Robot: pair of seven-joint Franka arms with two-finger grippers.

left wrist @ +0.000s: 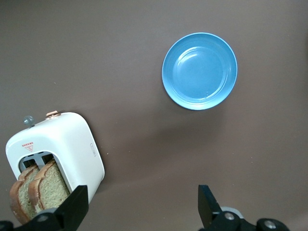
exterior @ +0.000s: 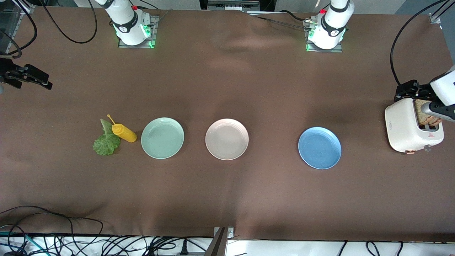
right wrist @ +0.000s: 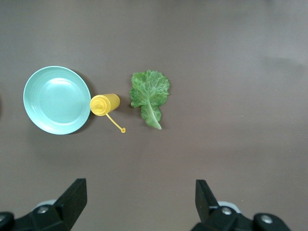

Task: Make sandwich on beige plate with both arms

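A: Is there any writing to read anywhere?

B: Very little. The toaster (left wrist: 57,149) carries a red warning triangle with a line of red print beside its slots, in the lower left of the left wrist view, but the print is too small to read.

A: Anything else on it?

B: A small grey mark on its side, also illegible. Each arm base at the top of the front view bears a round dark emblem; no letters can be read there.

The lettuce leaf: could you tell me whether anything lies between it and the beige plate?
Yes. The yellow squeeze bottle stands right beside the lettuce leaf, and the mint-green plate lies between the bottle and the beige plate. Carried above them, the leaf would clear both.
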